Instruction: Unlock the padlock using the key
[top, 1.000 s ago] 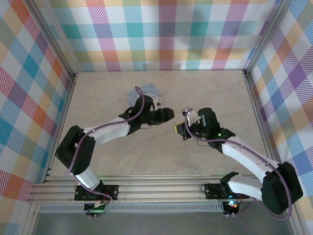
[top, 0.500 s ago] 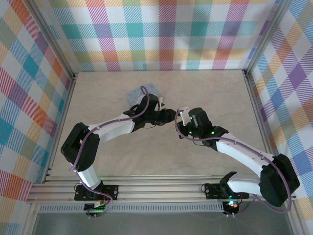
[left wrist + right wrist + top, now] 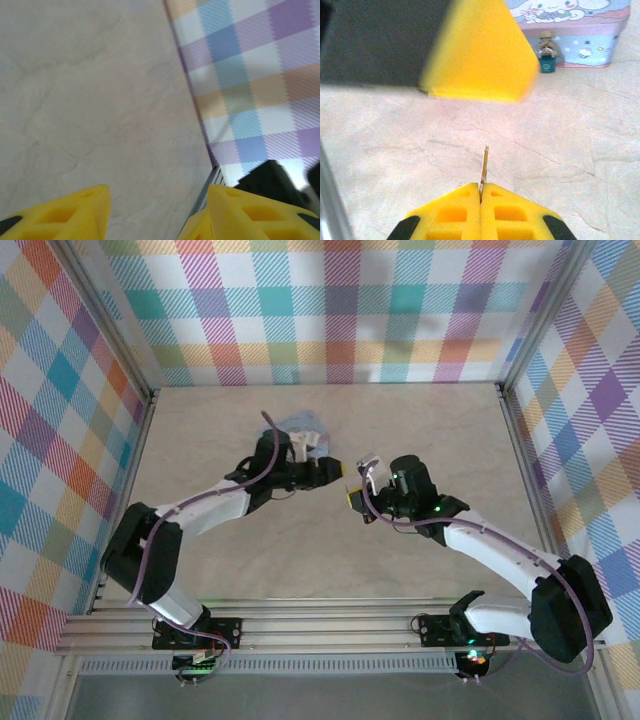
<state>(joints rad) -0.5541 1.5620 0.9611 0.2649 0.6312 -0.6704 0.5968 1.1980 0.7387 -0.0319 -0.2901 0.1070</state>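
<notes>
The right gripper (image 3: pixel 481 194), fingers pressed together on the thin key (image 3: pixel 483 167), may miss the keyhole, because the small padlock (image 3: pixel 546 61) seems to hang loose on the box (image 3: pixel 590 40) and the left gripper (image 3: pixel 157 200) stands spread, holding nothing.

Left end effector (image 3: pixel 156 212) agape, right one (image 3: pixel 481 192) clamped

Tabletop (image 3: pixel 560 150) looks like matt stone-veined laminate, key (image 3: pixel 484 167) is thin brassy metal — yellow fingertips (image 3: pixel 462 227) look like matt moulded plastic, honestly.
</notes>
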